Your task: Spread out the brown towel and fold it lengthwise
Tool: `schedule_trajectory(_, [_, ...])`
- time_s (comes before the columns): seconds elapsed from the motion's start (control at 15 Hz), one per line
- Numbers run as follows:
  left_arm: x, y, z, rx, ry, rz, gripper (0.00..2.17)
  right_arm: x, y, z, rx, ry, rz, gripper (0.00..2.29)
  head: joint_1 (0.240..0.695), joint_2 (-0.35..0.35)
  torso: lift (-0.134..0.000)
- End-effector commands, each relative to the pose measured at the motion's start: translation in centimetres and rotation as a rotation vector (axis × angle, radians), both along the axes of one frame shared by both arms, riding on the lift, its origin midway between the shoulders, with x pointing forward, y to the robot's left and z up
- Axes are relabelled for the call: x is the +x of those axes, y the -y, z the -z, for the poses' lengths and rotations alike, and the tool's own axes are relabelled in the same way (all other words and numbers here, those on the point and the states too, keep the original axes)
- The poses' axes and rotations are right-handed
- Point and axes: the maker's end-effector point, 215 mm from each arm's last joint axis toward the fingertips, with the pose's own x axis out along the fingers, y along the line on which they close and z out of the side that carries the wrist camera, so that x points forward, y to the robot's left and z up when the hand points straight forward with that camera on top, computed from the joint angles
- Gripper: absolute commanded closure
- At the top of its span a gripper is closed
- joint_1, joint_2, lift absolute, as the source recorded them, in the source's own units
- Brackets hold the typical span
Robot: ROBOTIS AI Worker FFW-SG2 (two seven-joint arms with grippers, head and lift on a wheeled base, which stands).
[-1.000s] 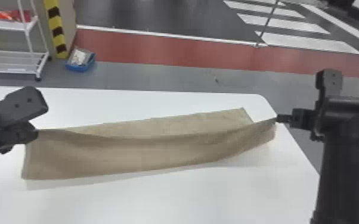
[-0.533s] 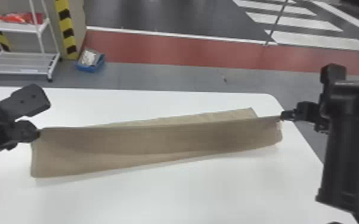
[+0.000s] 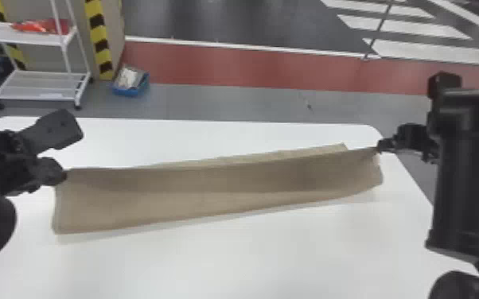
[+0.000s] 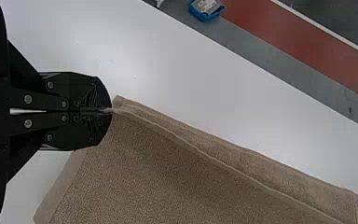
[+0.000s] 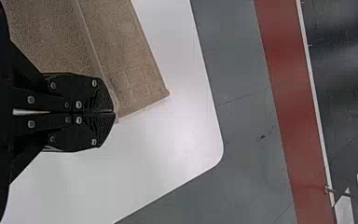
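Fingers of the left gripper are pressed together on one corner of the brown towel, at its nine o'clock end; the right gripper's pair is clamped on the corner near three. Set so wide apart, they probably keep the long edge taut, so it folds without bunching. A strip of towel shows beyond that edge, toward twelve, over the tabletop, likely the layer to be covered. Both corners should come down together, lest the fold skew.
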Motion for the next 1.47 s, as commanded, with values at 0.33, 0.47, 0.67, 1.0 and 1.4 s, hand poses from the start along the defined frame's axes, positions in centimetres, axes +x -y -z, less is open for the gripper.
schedule_trajectory(0.33, [0.4, -0.6, 0.3, 0.015, -0.012, -0.005, 1.28, 1.9, -0.6, -1.3, -0.033, -0.026, -0.017, 1.35, 0.695, -0.156, -0.124])
schedule_trajectory(0.47, [0.5, -0.6, 0.6, 0.022, -0.019, -0.002, 1.28, 2.5, 0.0, -1.4, -0.053, -0.040, -0.016, 1.35, 0.695, -0.154, -0.124])
schedule_trajectory(0.67, [0.5, -0.4, 0.7, 0.031, -0.021, 0.003, 1.28, 2.9, 0.2, -1.2, -0.092, -0.061, -0.026, 1.35, 0.695, -0.157, -0.124])
schedule_trajectory(1.0, [0.5, 0.1, 1.2, 0.042, -0.026, 0.012, 1.28, 4.1, -0.1, -1.4, -0.172, -0.066, -0.078, 1.35, 0.695, -0.159, -0.124])
schedule_trajectory(1.4, [0.4, 0.3, 2.1, 0.055, -0.042, 0.015, 1.28, 5.2, -1.0, -0.8, -0.277, -0.086, -0.144, 1.35, 0.695, -0.154, -0.124])
